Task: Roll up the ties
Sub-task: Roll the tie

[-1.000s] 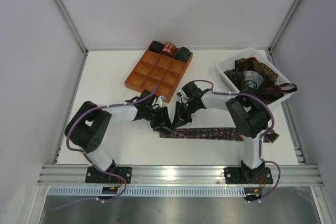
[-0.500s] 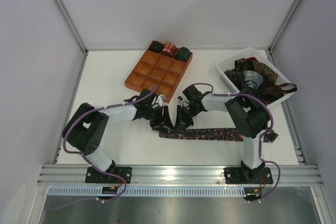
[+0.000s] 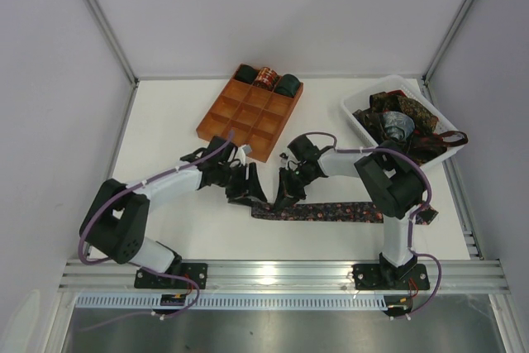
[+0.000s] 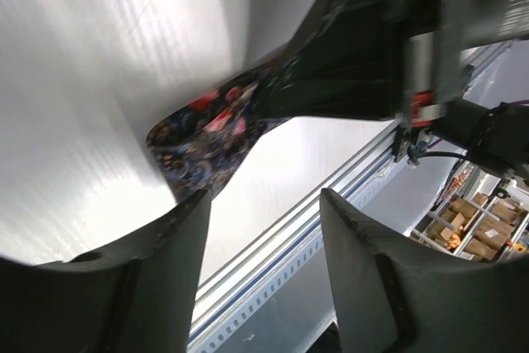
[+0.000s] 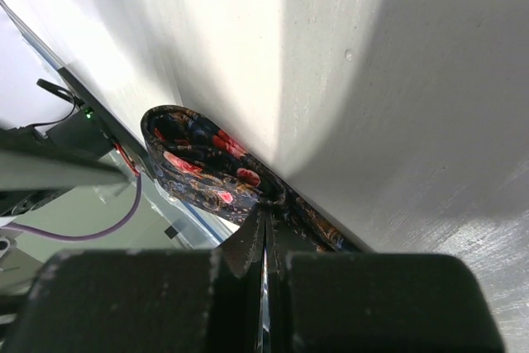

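Left claw [image 3: 247, 188] has swung back and opened its jaws, gripping nothing, while right claw [image 3: 283, 194] is pinched shut on the looped end of the tie [image 3: 335, 211] stretched flat across the table [image 3: 165, 130]; with only one claw holding, that loose first loop could spring open or skew.

Left arm [image 3: 169, 181]: white links, black joints, purple cable.
Right arm [image 3: 397, 241]: same white-and-black build, purple cable.
Left gripper [image 4: 263, 204]: matte black fingers.
Bases [image 3: 169, 274]: black plates.
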Motion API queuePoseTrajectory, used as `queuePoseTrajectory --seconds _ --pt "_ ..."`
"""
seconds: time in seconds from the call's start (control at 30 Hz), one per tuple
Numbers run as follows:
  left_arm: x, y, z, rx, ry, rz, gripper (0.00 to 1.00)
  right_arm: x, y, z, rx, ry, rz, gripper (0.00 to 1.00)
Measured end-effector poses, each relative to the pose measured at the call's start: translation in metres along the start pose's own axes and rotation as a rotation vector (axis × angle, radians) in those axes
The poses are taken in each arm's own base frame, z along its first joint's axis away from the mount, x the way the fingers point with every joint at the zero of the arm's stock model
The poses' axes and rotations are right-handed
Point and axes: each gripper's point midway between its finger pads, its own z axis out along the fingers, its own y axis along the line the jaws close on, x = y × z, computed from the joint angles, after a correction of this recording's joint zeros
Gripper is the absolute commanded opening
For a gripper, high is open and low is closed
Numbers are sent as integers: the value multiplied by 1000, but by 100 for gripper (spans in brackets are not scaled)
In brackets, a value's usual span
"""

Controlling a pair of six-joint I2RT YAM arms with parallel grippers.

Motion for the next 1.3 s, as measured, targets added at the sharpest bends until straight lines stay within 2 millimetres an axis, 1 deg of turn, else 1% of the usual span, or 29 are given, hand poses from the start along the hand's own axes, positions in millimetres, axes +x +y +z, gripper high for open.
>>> queuePoseTrajectory --seconds 0.03,0.07,0.13,0.2,0.43,0.57,0.7,0.8,1.07,1.13,1.23,1.27,1.3 --pt "6 5 1 -8 11 -13 66 0 0 0 0 -1 -2 0" --pt "12 10 3 -18 24 -29 67 0 0 0 0 -2 -5 0" --pt "24 20 5 -37 49 -68 68 1 0 0 0 -1 -6 0" --pt "32 26 7 -53 65 -95 68 1 0 0 0 -1 -7 0" --pt "26 28 9 -54 48 -119 69 2 -1 0 -6 -4 -12 0" --pt "21 34 16 -57 46 -158 67 2 -1 0 -9 -9 -17 0" --pt "20 40 23 -69 58 -190 65 2 -1 1 -13 -11 -20 0" --pt "21 41 25 -72 63 -204 65 2 -1 1 -14 -11 -21 0" --pt "18 39 31 -45 50 -233 59 2 -1 1 -15 -13 -22 0" --pt "19 38 32 -32 52 -242 56 2 -1 1 -15 -13 -22 0" --pt "20 38 35 -17 60 -257 47 2 -1 1 -15 -12 -22 0" --pt "21 39 36 -17 63 -260 43 2 -1 1 -16 -13 -22 0" --pt "22 39 37 -16 66 -261 36 2 -1 1 -16 -13 -22 0"
